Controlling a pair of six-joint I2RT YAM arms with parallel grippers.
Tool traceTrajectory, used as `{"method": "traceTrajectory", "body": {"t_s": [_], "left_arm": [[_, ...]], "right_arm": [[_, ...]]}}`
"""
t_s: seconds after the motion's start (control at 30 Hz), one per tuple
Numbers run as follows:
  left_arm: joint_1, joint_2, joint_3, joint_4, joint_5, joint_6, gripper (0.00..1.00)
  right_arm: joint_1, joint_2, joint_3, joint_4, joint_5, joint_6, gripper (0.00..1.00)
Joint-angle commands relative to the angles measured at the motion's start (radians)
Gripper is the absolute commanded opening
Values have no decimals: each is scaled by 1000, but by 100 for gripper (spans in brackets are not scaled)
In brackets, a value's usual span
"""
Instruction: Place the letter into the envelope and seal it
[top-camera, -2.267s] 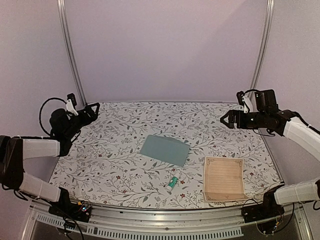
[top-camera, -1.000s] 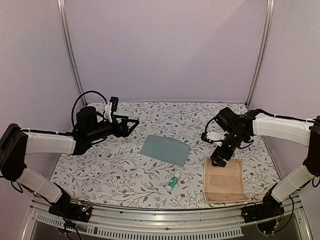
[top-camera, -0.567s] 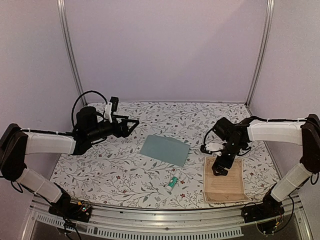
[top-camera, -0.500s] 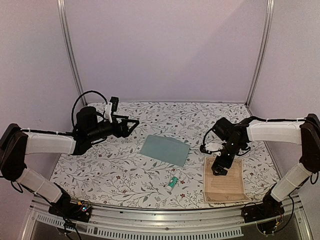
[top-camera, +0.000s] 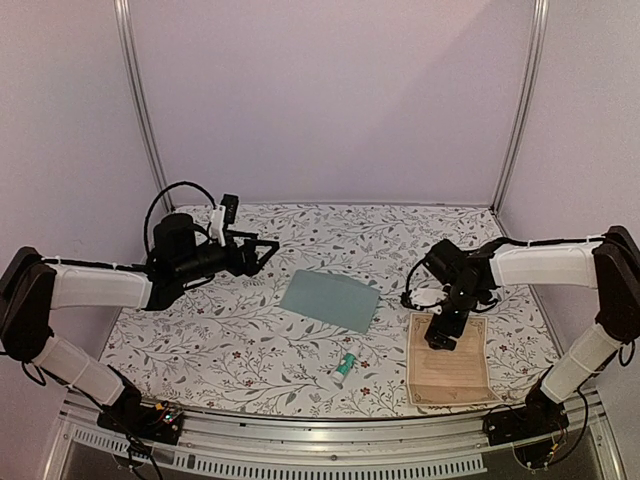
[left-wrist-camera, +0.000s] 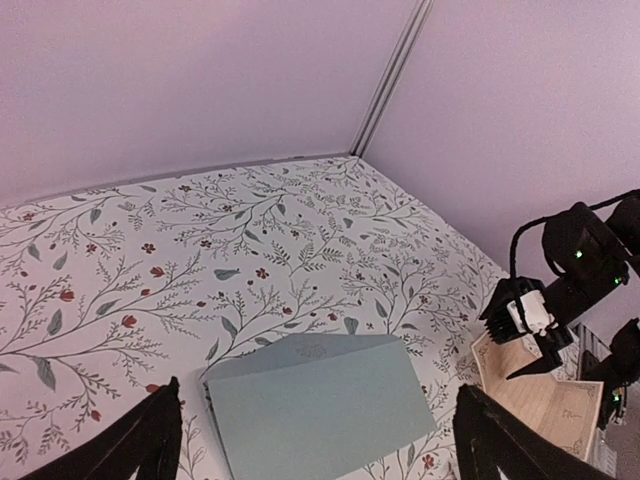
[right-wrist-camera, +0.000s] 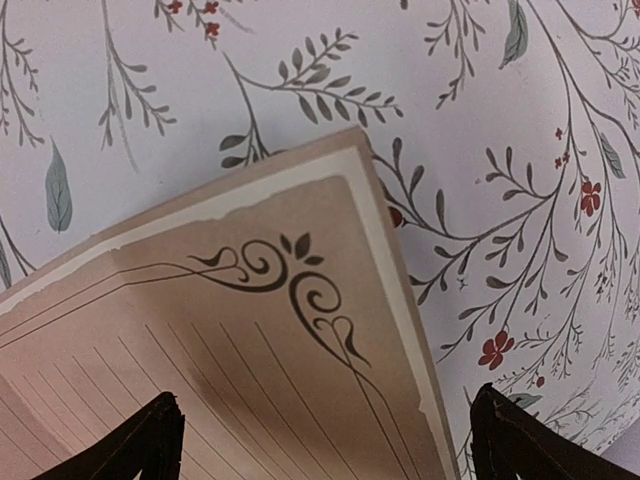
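A: Top cam?
B: High, behind the bases, looking fwd & down. Whole table (top-camera: 220, 320) in shot.
A: L wrist?
B: Mid-height on the left, facing right & far, over the envelope (left-wrist-camera: 320, 405). Letter (left-wrist-camera: 540, 400) & right arm (left-wrist-camera: 585, 250) at its edge.
A: R wrist?
B: V. close, straight down on the letter's corner. All 3 views share that corner.

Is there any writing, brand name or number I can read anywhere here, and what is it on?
No text can be read anywhere in these views.
On the letter: only blank ruled lines and a dark scrolled border, no words.
On the envelope: plain, with no mark to be seen.
On the glue stick: any label is too small to read.
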Motion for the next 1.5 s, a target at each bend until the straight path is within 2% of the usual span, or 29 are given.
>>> {"method": "traceTrajectory", "body": {"t_s": [0.0,0.07,0.27,0.43,0.67,0.8,0.87,0.93,0.97,1.0,1.03,1.07,1.1,1.13,1.3,1.47], "left_arm": [[-20,14,23,-2,0,16,94],[-21,16,24,-4,-3,17,94],[-22,19,25,-6,-7,19,94],[-24,18,24,-7,-12,18,94],[-25,23,26,-5,-14,18,94],[-26,22,25,-6,-12,18,94],[-28,23,26,-7,-10,19,94],[-37,23,28,-6,20,33,94],[-46,23,30,-6,42,47,94],[-62,26,34,-6,63,62,94],[-83,30,40,-6,87,83,94],[-108,37,51,-8,113,108,94],[-136,49,64,-16,142,133,94],[-163,68,81,-28,160,157,95],[-288,223,225,-126,292,248,96],[-372,383,366,-159,314,252,98]], "right_arm": [[-10,28,8,-5,-11,-13,99],[-14,14,14,-6,-37,-15,99],[-15,-24,5,-2,-67,-18,88],[-15,-55,-10,20,-62,-15,69],[-16,-136,-35,42,-61,-7,26],[-14,-183,-54,56,-72,-9,9],[-14,-201,-62,61,-74,-10,6],[-15,-217,-71,71,-51,-10,14],[-14,-225,-76,76,-35,-9,23],[-14,-241,-80,83,-20,-8,36],[-14,-256,-86,91,-5,-5,60],[-14,-269,-96,100,9,-1,78],[-14,-293,-105,105,15,3,90],[-14,-307,-113,109,14,6,97],[-14,-357,-122,76,54,16,99],[-14,-497,-126,143,140,26,99]]}}
